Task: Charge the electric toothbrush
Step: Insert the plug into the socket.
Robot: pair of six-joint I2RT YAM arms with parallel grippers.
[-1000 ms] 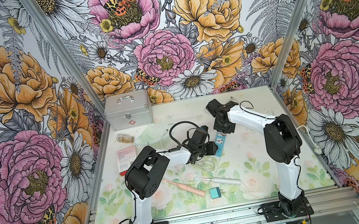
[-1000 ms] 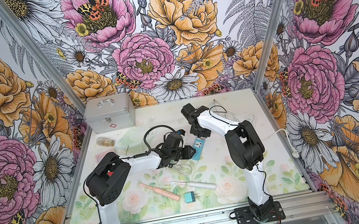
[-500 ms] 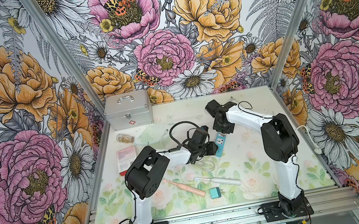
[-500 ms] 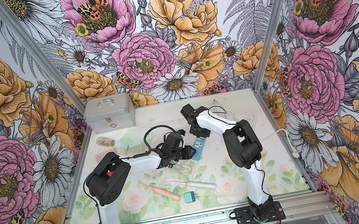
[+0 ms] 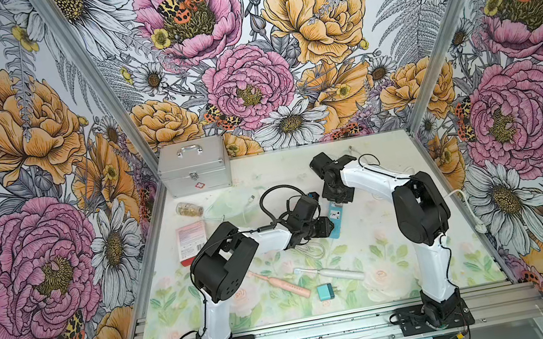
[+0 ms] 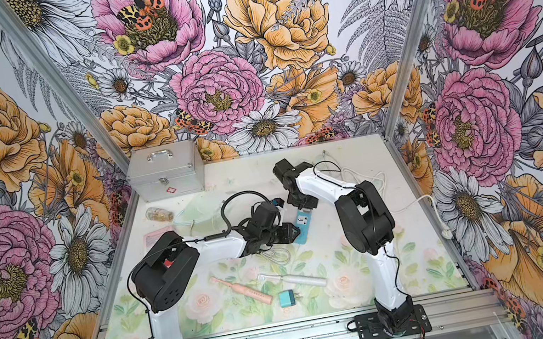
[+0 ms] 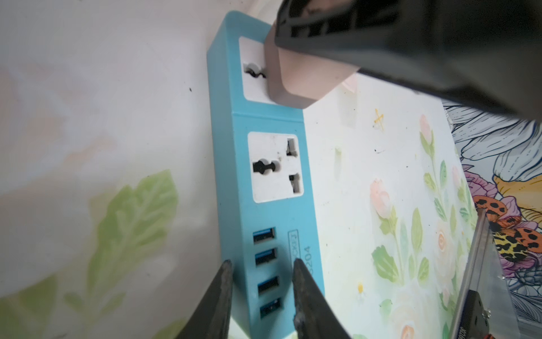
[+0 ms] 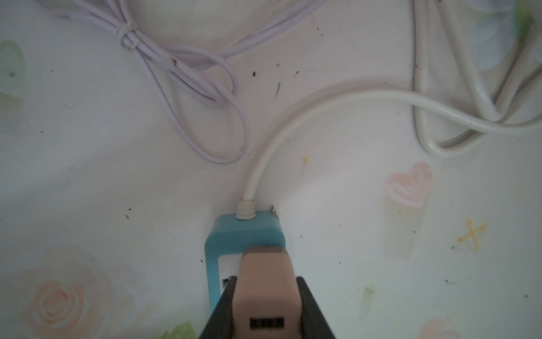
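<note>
Right elbow (image 5: 418,205) nudged inward, right hand (image 8: 267,280) clamped on boxy pink adapter (image 8: 264,261), left hand (image 7: 262,262) apart over blue strip (image 7: 269,217)

right arm's elbow (image 5: 418,205) edged inward; left fingers (image 7: 217,299) parted slightly.

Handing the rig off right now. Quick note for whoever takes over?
Grippers: right gripper shut on the pink USB adapter, at the blue power strip's end outlet; cannot tell if it is fully seated. The left gripper is open, jaws over the strip's USB end.
Pink toothbrush, white toothbrush and bundled white cable lie on the mat, untouched.
Left: seat the adapter, connect the cable to adapter and toothbrush.
</note>
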